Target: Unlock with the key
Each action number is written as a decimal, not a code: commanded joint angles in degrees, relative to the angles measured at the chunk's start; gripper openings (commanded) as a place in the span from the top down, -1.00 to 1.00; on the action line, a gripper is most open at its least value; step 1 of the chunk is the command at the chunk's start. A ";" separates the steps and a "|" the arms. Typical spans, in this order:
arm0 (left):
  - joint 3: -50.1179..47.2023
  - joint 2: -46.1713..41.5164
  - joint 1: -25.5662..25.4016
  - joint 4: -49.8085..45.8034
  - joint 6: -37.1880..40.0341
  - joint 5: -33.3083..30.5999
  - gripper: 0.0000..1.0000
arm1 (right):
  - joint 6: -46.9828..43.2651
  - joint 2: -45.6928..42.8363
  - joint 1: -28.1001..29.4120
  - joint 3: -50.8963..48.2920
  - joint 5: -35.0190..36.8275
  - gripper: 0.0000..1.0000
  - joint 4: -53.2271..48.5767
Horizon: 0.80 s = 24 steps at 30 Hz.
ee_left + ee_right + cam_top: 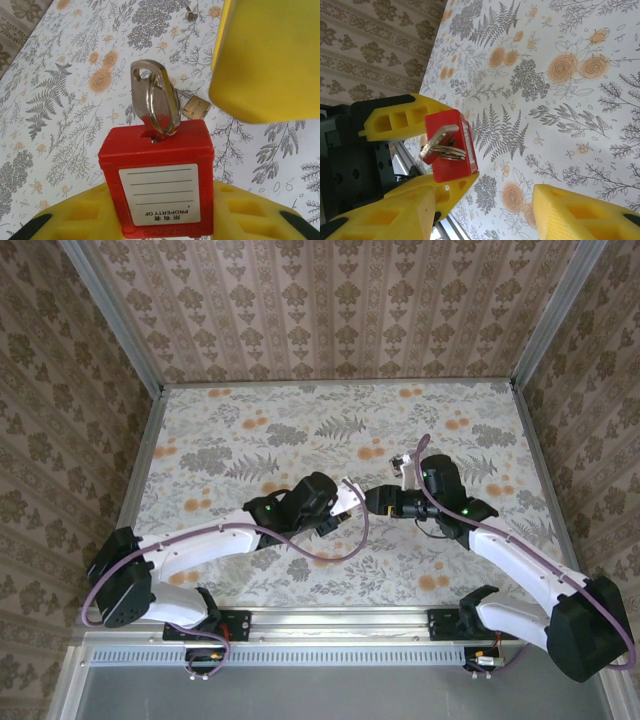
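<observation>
My left gripper is shut on a red plastic lock body with a white "PROPERTY OF" label, held above the table. The key, silvery metal with a split ring through it, stands in the slot in the body's far face. In the right wrist view the same red body sits between the left gripper's yellow fingers, the key pointing at my right gripper. That gripper is open, a short gap from the key, with nothing between its fingers. From above, the left gripper and the right gripper meet tip to tip at mid-table.
A small brass-coloured piece lies on the floral tablecloth just beyond the key. A tiny metal item lies farther back. Patterned walls close in the table on three sides. One yellow finger of the right gripper hangs at upper right.
</observation>
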 commanded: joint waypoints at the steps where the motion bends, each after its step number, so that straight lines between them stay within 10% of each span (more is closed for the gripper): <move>1: 2.51 0.74 0.23 -0.38 0.04 -0.17 0.71 | 1.61 0.79 0.29 -0.84 0.73 -0.09 3.78; 24: 9.25 6.12 -3.76 -14.41 3.75 -12.25 0.72 | 8.57 1.57 -1.69 -6.13 0.80 -0.22 16.50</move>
